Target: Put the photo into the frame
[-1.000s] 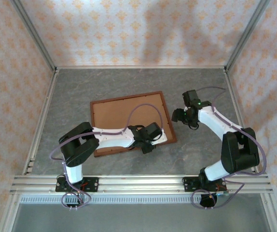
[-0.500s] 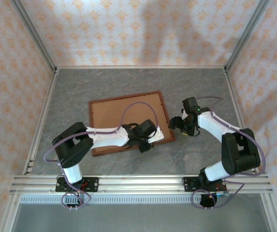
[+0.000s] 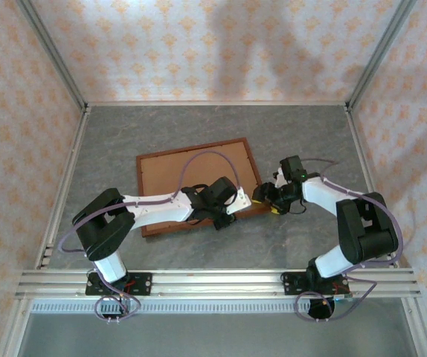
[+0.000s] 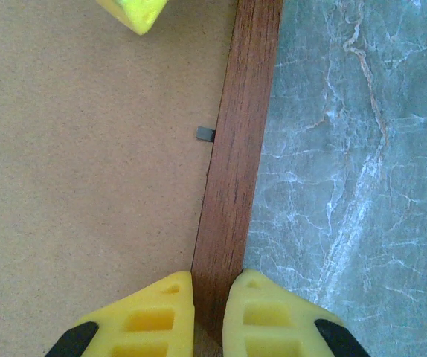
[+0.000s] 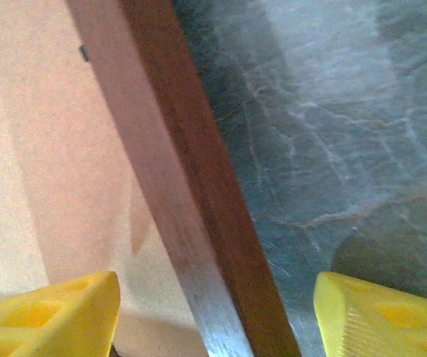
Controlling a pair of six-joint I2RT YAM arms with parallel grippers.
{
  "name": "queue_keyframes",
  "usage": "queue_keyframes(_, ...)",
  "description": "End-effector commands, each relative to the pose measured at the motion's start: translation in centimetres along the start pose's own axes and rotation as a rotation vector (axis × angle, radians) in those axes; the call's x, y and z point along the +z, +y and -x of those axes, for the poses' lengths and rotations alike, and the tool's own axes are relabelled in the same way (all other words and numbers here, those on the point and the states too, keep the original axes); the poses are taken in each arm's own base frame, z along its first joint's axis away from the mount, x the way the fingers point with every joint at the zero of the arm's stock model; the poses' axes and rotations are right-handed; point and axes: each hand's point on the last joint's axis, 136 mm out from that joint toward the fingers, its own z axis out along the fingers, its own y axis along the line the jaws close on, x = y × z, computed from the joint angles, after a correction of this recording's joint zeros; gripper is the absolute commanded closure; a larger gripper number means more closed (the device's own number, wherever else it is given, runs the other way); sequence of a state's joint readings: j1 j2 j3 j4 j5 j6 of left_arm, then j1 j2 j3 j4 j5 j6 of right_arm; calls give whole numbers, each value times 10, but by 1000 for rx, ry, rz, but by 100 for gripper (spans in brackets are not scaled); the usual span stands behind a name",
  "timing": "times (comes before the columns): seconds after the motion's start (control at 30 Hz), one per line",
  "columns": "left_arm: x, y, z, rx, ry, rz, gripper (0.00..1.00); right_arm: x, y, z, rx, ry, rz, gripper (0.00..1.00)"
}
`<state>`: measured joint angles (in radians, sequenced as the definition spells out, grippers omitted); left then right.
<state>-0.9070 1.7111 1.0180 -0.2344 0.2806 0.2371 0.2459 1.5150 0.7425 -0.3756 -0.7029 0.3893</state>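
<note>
slides frame [image 3: 191,148] leftward, clamps left gripper [image 4: 217,286] on its near rail, sets right gripper [image 5: 215,297] astride side rail, jaws wide; likely steadies it.

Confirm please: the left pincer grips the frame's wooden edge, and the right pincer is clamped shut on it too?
No: the right pincer is open; the right wrist view shows its fingers wide apart, straddling the frame. The left pincer does grip it.
</note>
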Motion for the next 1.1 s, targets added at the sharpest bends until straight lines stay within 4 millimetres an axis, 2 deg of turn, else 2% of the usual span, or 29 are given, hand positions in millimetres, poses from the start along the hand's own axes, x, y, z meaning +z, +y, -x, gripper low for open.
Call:
queue_keyframes(0.0, -8, 6, 19, -39, -80, 7, 97, 2, 7, 2, 16, -7, 48, 39)
queue_keyframes(0.13, -5, 7, 14, -40, -61, 17, 95, 0, 4, 1, 13, -14, 33, 50)
queue_keyframes(0.27, -2, 10, 7, -37, -42, 35, 89, -2, 7, 1, 14, -18, 42, 58)
queue_keyframes(0.4, -3, 13, 5, -24, -31, 65, 78, -6, 10, 1, 19, -21, 45, 64)
queue_keyframes(0.57, -11, 14, 7, 4, -39, 112, 53, -12, 15, 2, 22, -25, 50, 69)
queue_keyframes(0.83, -50, 22, 15, 37, -127, 265, 25, -20, 26, 2, 44, -22, 73, 73)
queue_keyframes(1.07, -80, 23, 14, 119, -145, 403, 16, -28, 37, 3, 60, -13, 80, 75)
